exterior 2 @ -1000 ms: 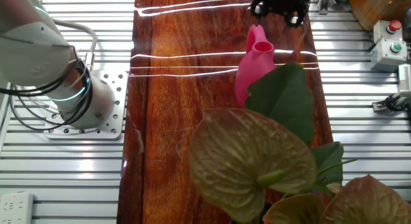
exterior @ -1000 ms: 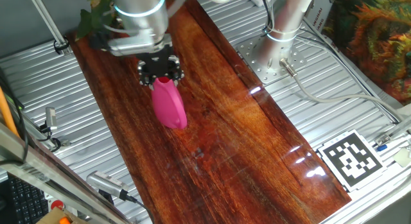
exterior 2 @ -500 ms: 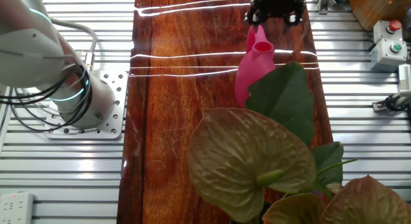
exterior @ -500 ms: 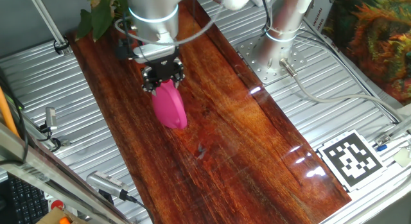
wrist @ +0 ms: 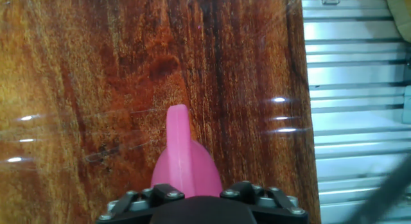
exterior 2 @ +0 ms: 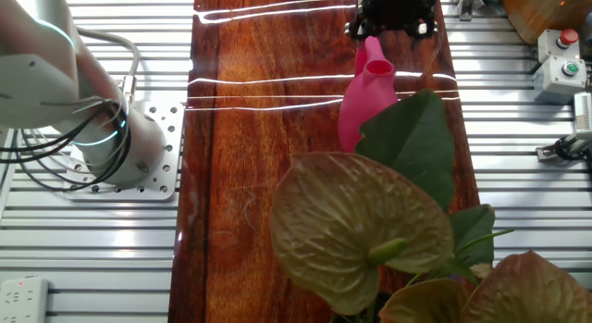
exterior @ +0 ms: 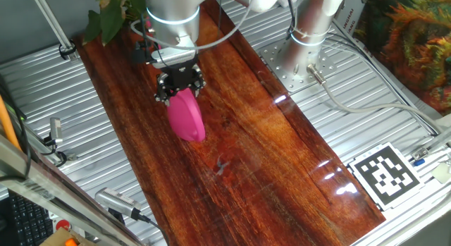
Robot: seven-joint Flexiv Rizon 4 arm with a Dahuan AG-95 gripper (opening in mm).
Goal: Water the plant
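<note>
Surface: glossy dark wood board (exterior: 246, 133) on ribbed metal table (exterior: 394, 105) | end effector (exterior: 180, 87) at pink watering can (exterior: 186, 115), grip state unclear

I look for words and numbers, and I find almost none that I can read. A white card (exterior: 385, 177) lies on the metal table (exterior: 366, 112) at the corner of the wood board (exterior: 246, 133). It has a black and white square code on it, like a maze, but no letters. A white box (exterior: 350, 17) behind the arm's base has some red print on its side, too small and cut off for me to read. In the other fixed view I see a grey box (exterior 2: 562, 73) with a red button and a green button, and I can read no word on it.
</note>
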